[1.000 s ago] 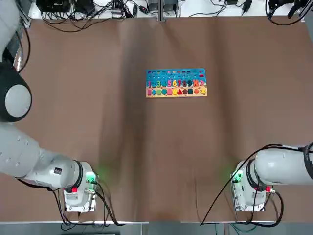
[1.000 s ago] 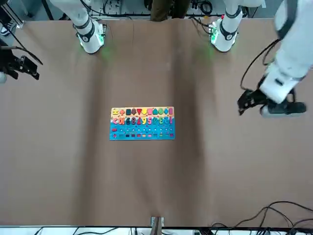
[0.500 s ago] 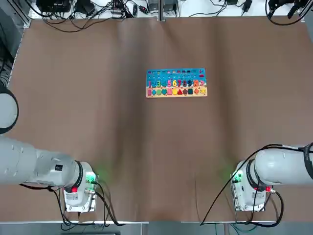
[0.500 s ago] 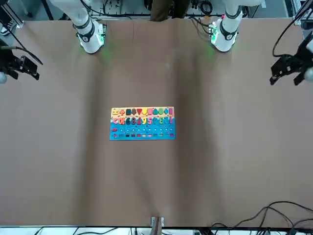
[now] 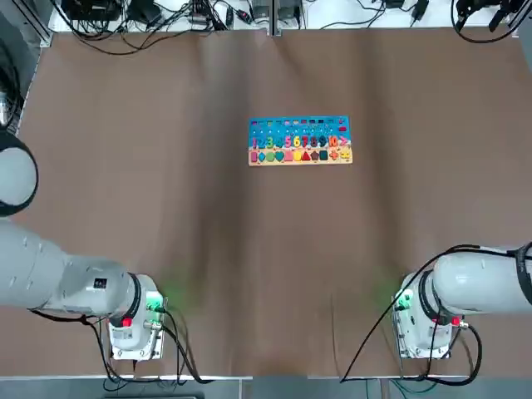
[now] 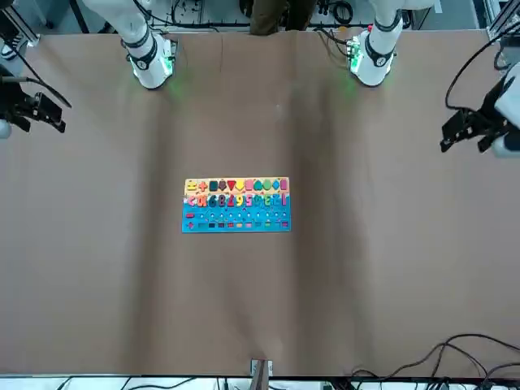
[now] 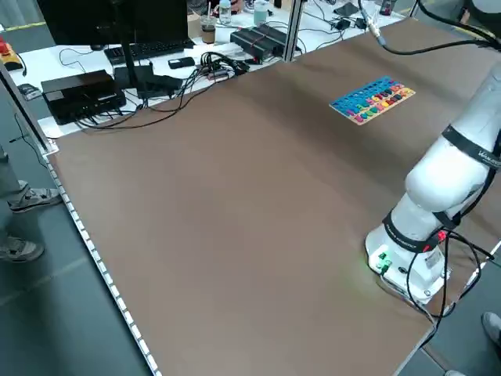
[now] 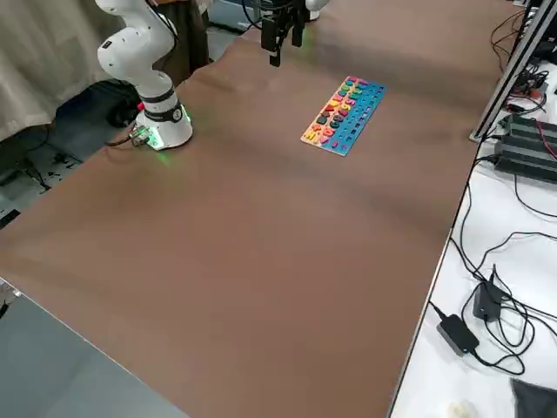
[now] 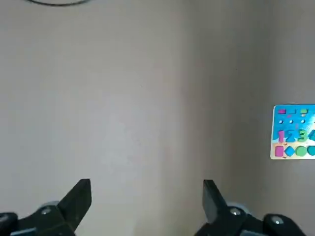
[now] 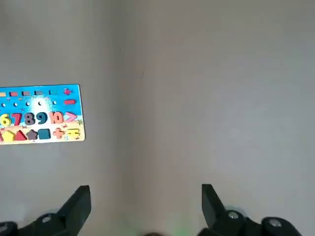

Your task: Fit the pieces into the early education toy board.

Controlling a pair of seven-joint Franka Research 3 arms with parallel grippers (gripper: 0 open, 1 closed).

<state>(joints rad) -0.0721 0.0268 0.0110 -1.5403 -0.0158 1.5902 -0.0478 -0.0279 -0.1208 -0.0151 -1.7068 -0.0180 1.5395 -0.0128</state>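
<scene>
The early education toy board [image 5: 300,141] lies flat at the table's middle, toward the far side, with a blue half, a row of coloured numbers and a tan strip of shapes. The pieces I can make out all sit in the board [image 10: 39,114]; none lies loose on the table. My left gripper [image 6: 470,134] hangs open and empty high over the table's left side, far from the board [image 9: 294,132]. Over the right side, my right gripper [image 6: 36,110] is also raised, open and empty. Each wrist view shows wide jaws, left gripper [image 9: 146,189] and right gripper [image 10: 145,191], over bare brown table.
Both arm bases [image 5: 133,328] [image 5: 426,328] stand at the near corners with green lights. Cables and power boxes [image 8: 531,148] line the benches beyond the table's far edge. A monitor and keyboard [image 7: 145,51] are on that bench too. A person's shoes [image 7: 23,200] show on the floor.
The left arm swung outward, away from the board toward the table's left edge, then eased slightly back. The right arm and the board have not moved.
</scene>
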